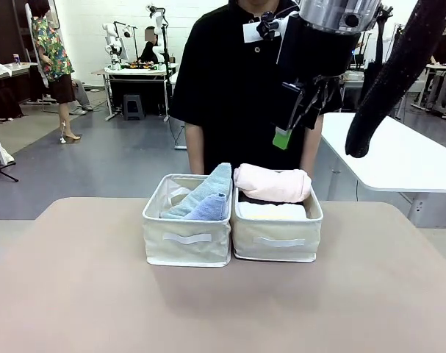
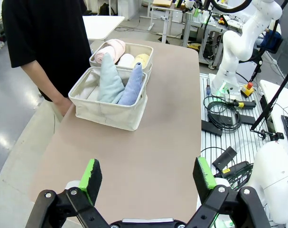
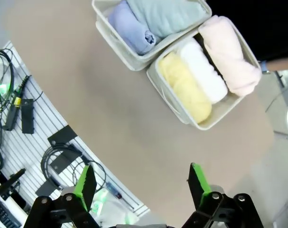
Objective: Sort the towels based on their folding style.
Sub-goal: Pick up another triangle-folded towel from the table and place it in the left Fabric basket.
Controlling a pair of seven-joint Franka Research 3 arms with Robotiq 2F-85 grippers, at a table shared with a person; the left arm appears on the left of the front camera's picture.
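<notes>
Risk is slight: the rolled pale pink terry towel (image 1: 272, 183) rides high on the right cream fabric bin (image 1: 276, 240) and could tumble; both grippers (image 2: 147, 176) (image 3: 140, 185) hang clear, jaws apart.

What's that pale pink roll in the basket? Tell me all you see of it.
The pale pink rolled terry towel is a soft, fluffy cylinder lying on its side beside the other rolls in the right-hand cream fabric bin, poking above the rim on the person's side. It rests beside the white rolled towel. No claw touches it.
</notes>
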